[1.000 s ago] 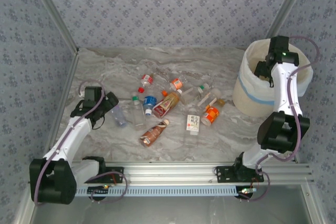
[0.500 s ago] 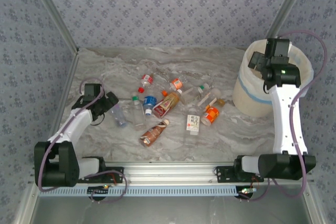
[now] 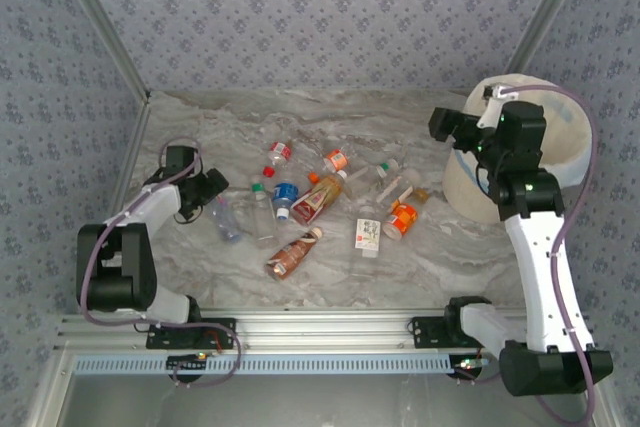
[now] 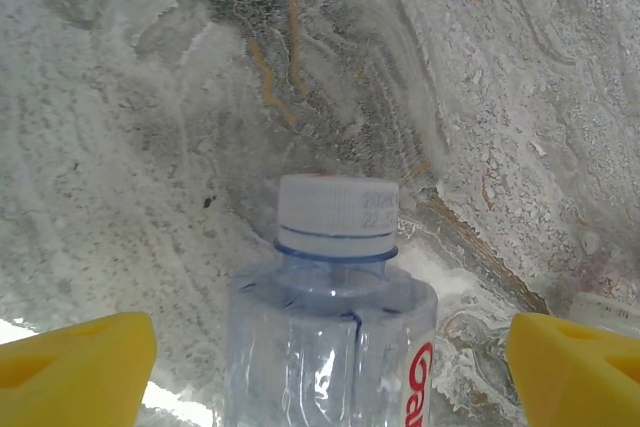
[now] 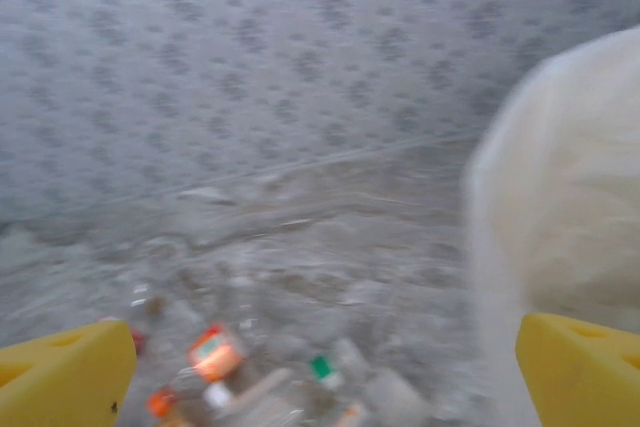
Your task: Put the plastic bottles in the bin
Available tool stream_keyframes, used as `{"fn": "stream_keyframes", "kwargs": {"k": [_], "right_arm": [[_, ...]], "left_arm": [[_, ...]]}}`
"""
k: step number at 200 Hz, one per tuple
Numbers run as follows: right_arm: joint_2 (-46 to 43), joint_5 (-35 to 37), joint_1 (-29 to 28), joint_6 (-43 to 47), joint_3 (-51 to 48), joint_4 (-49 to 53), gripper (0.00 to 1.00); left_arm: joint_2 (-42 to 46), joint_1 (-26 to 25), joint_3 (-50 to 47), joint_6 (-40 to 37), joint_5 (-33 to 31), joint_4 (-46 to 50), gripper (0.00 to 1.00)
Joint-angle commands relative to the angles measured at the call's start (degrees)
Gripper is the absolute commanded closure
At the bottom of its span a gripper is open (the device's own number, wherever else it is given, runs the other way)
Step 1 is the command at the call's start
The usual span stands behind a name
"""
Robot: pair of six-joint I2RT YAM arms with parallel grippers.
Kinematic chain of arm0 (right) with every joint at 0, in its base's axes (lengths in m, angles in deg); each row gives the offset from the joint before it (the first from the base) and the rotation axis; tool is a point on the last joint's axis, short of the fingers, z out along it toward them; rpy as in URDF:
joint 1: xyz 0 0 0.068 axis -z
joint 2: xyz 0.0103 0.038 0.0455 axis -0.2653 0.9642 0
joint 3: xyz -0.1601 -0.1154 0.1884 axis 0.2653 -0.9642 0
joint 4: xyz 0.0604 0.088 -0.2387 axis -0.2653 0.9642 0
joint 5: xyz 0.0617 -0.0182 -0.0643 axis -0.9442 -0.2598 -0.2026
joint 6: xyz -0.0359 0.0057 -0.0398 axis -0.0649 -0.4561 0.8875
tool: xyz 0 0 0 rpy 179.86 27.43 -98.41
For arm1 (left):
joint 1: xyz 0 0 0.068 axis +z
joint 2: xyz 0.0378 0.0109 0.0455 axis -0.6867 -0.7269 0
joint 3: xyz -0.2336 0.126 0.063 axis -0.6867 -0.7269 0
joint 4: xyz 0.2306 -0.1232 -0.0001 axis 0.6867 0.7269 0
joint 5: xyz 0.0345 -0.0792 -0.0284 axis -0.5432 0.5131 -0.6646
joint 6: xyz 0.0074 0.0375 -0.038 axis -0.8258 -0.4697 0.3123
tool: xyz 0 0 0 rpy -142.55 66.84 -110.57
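Plastic bottles [image 3: 316,199] lie loosely clustered, seemingly all on their sides; the cream-lined bin [image 3: 463,183] stands upright to their right

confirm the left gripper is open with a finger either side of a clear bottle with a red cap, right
Not quite: the cap is white, not red, as the left wrist view shows. The rest stands: the left gripper is open, with its fingers either side of the clear bottle.

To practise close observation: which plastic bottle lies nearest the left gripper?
The clear white-capped bottle at the left edge of the scatter. It alone sits between the left gripper's open yellow fingers, untouched.
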Motion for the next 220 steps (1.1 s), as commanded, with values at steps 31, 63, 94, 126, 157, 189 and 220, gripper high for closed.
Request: {"fn": "stream_keyframes", "kwargs": {"k": [31, 63, 94, 126, 157, 189, 220], "right_arm": [[-1.47, -8.55, -10.9, -0.47, -7.0, -17.53, 0.0], [1.24, -7.16, -15.56, 2.96, -5.03, -15.88, 0.0], [2.81, -5.7, -18.24, 5.08, -4.65, -16.01, 0.0], [3.84, -7.08, -19.88, 7.62, -4.45, -16.2, 0.0], [4.25, -5.5, -20.78, 8.1, -4.02, -16.4, 0.0], [4.21, -4.93, -21.1, 8.11, -4.36, -15.9, 0.0], [5.88, -3.33, -21.74, 5.08, -4.27, -15.99, 0.0]], "left_arm": [[-3.57, -0.08, 1.54, -1.05, 2.31, -1.01, 0.15], [-4.62, -0.4, 0.64, -0.97, 2.52, -2.96, 0.2], [-4.5, -0.9, -0.82, -0.13, 2.3, -4.98, 0.31], [-4.34, -1.59, -1.13, -0.27, 1.34, -6.34, 0.37], [-6.34, -2.09, 0.26, -0.94, 1.39, -5.96, 0.43], [-5.64, -2.42, 0.56, -1.5, 0.67, -5.87, 0.55], [-2.19, -2.44, 1.62, -1.37, -1.14, -6.01, 0.65]]}}
